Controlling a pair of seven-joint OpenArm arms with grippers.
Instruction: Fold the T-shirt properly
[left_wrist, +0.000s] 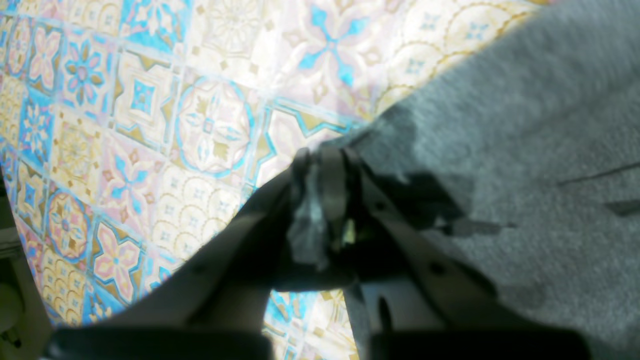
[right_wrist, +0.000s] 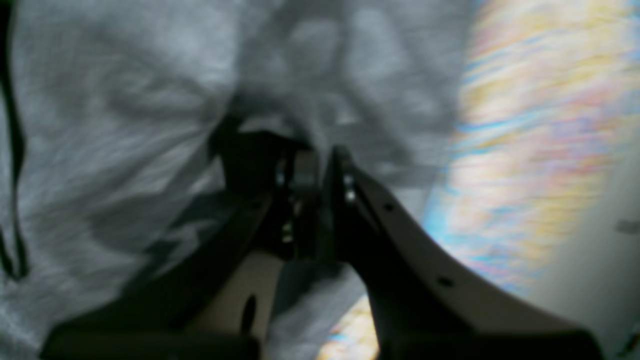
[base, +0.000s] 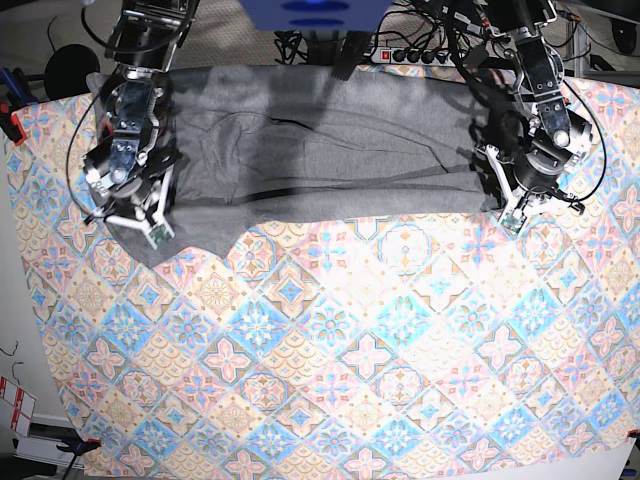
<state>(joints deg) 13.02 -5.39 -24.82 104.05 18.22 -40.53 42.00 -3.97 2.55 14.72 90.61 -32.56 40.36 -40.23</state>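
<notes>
Right gripper (right_wrist: 317, 165) pinching T-shirt (right_wrist: 125, 100) edge

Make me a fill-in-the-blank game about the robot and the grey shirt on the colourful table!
1. The T-shirt is the colour ____.
2. The T-shirt lies on a patterned ____, at its far edge in the base view.
3. The left gripper is pinching the ____ of the T-shirt, with tablecloth beside it.
4. The number of grippers shut on the T-shirt, counting the right gripper, is ____.

Missing words: grey; tablecloth; edge; two
</notes>
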